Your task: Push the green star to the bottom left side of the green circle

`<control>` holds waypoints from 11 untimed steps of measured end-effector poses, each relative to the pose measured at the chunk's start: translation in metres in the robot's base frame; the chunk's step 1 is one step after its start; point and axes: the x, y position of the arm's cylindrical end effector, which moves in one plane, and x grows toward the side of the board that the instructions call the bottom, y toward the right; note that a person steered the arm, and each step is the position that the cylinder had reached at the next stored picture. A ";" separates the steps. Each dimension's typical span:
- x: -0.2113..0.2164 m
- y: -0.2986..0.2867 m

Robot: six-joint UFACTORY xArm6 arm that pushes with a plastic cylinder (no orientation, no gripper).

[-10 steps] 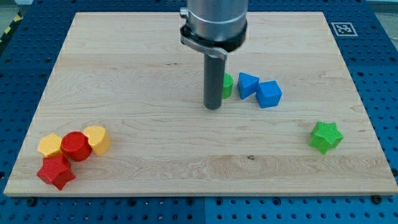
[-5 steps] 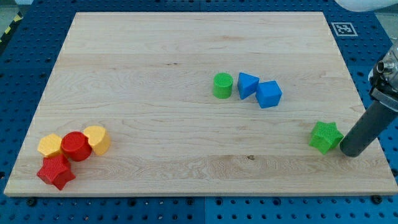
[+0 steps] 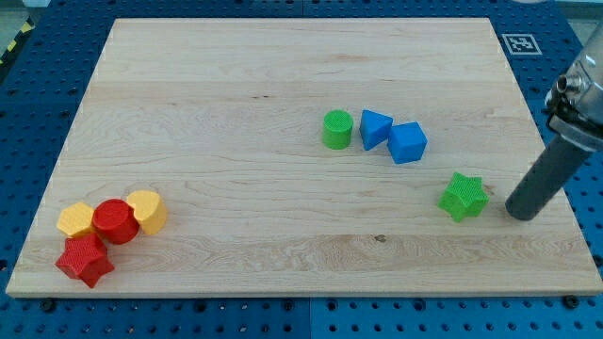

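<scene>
The green star [image 3: 464, 196] lies on the wooden board [image 3: 236, 122] at the view's right, below and to the right of the green circle [image 3: 337, 129]. My tip [image 3: 523, 213] rests on the board to the right of the green star, with a small gap between them. The rod rises from the tip toward the view's upper right.
A blue triangle [image 3: 375, 128] and a blue cube [image 3: 408, 142] sit right of the green circle. At the view's bottom left are a yellow hexagon [image 3: 76, 220], a red circle [image 3: 115, 222], a yellow block [image 3: 147, 211] and a red star [image 3: 84, 261].
My tip went from beside the green circle to the right of the green star. The star has slid left and slightly up; the tip now stands a little apart from it.
</scene>
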 end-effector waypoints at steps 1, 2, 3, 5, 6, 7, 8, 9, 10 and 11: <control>0.002 -0.004; 0.010 -0.026; 0.012 -0.064; 0.015 -0.099; 0.033 -0.047; 0.022 -0.030; 0.010 -0.058; 0.009 -0.060; -0.009 -0.062; -0.010 -0.080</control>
